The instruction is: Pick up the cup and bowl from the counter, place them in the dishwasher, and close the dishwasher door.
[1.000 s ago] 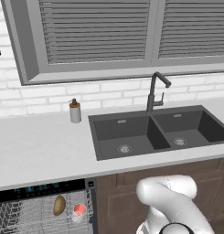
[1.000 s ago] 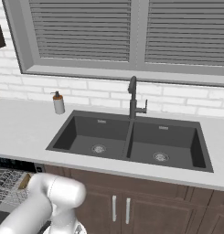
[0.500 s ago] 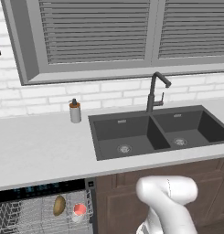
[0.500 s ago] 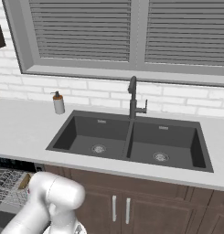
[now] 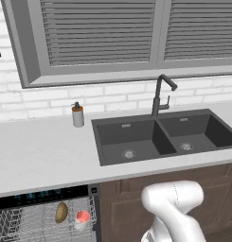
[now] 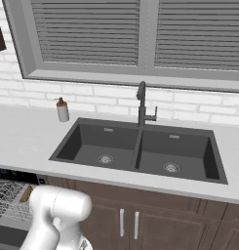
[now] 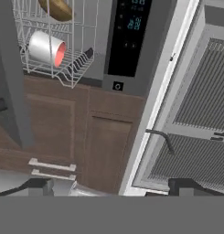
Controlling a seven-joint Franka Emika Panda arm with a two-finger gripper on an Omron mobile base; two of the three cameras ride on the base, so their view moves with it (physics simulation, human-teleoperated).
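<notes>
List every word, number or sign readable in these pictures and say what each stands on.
No text can be read anywhere.
Dishwasher control strip: small blue-green marks and a round symbol below them, too blurred to read.
The same strip in the left base view: faint blue-green specks, too small to read.
Soap dispenser: no label visible.

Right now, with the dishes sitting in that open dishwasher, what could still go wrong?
The cup stands upright in the wire rack, so a hard door swing might tip it. The bowl stands tilted on edge beside it and could tip. The end effector is low by the cabinet doors and might bump them.
</notes>
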